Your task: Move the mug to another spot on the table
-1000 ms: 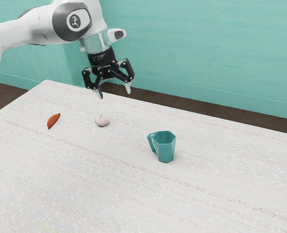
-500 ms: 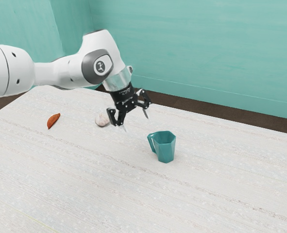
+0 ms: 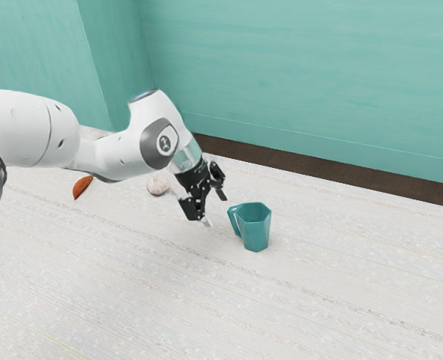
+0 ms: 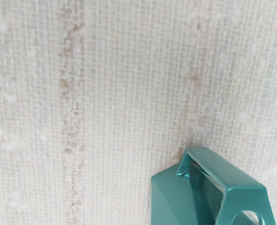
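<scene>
Teal mug [image 3: 254, 225] stands upright approx mid-table, nearer the far edge than the near one, handle twd the gripper [image 3: 214, 209]. Gripper hangs low just beside the handle, fingers spread wide w/ nothing btwn them. Pale bulb [image 3: 158, 184] & orange slice [image 3: 82, 186] lie twd the table's [image 3: 333, 315] far corner.

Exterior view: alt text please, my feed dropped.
The open gripper hangs low beside the teal mug, on its handle side, not touching it. The mug stands upright on the pale table; a whitish bulb and an orange wedge lie farther toward the view's left.
</scene>
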